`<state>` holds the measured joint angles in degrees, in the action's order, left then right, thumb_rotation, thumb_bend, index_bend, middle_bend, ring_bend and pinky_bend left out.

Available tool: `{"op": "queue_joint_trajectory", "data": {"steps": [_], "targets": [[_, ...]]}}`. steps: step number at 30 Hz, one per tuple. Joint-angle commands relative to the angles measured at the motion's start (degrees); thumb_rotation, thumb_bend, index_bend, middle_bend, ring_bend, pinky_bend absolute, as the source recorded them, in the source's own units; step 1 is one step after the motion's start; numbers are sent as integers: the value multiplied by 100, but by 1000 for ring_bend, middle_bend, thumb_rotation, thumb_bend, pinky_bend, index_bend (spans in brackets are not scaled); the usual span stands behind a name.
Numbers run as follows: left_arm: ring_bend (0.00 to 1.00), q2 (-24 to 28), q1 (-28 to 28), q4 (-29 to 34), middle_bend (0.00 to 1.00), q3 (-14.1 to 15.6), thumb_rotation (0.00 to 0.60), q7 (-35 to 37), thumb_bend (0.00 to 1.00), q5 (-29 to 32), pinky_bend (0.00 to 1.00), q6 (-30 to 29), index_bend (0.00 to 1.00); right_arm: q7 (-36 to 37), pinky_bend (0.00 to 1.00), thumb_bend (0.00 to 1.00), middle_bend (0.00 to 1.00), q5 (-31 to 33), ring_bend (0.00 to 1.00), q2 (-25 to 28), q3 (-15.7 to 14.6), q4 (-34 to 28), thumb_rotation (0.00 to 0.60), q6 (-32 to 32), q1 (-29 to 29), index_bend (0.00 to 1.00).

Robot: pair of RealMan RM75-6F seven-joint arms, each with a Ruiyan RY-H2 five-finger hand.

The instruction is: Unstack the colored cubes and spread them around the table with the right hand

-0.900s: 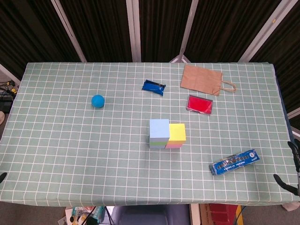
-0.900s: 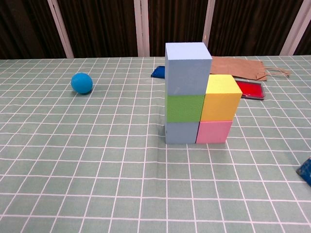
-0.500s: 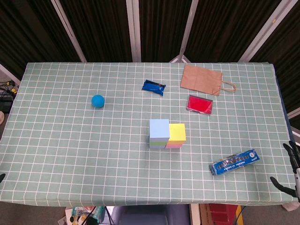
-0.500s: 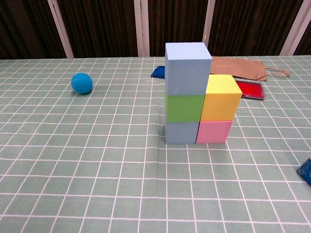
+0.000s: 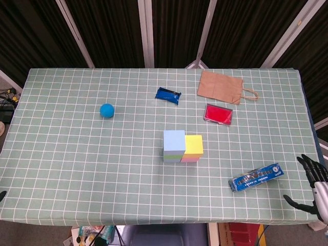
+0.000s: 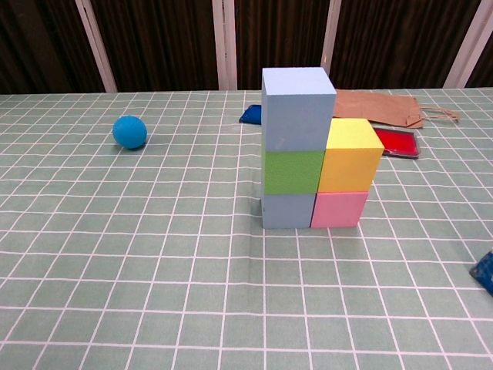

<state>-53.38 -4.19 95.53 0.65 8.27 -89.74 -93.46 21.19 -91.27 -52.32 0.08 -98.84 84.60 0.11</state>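
Worktop (image 5: 77, 169) under green checked cloth, dark curtains behind. Stacked coloured foam cubes (image 6: 308, 150) mid-worktop: blue on green on grey-blue, yellow on pink beside. Right hand (image 5: 313, 182) at right edge, fingers (image 5: 306, 163) spread, empty. Left hand barely seen.

Right hand (image 5: 313, 185): seen only in the head view, at the lower right corner, fingers over the desk's right edge.
Right fingers (image 5: 306, 163): dark, spread apart and empty, with one held well apart lower down.
Right wrist: pale, cut off by the frame edge.
Left hand: only a dark tip at the lower left edge; pose unreadable.
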Motion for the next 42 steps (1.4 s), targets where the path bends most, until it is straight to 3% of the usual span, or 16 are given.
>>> {"op": "queue_joint_trajectory", "data": {"steps": [1,11,17,24,35,42], "targets": [[0,7,-16,-1,0,8,600,26,285,-14,9,-21,75,353,0,133,0,14,0,10,21,-180,600,-396,276,0],[0,-22,19,5,0,-9,600,-87,285,39,10,60,75,500,0,127,0,492,0,-221,325,-968,600,-1476,1062,0],[0,-31,20,30,0,-2,600,-157,285,37,10,71,75,-718,0,127,0,1257,0,-647,631,-1267,600,-1679,1378,0],[0,-8,6,37,0,-12,600,-113,285,77,10,61,75,-1478,0,127,0,2113,0,-1154,982,-1589,600,-1920,1809,0],[0,1,9,45,0,-66,600,-110,285,196,9,79,76,-1997,0,126,0,2666,0,-2166,1356,-1100,600,-2027,2403,0],[0,12,27,64,0,-79,600,-119,285,244,9,131,75,-2096,0,126,0,2903,0,-2571,1441,-848,600,-2129,2634,0]]}}
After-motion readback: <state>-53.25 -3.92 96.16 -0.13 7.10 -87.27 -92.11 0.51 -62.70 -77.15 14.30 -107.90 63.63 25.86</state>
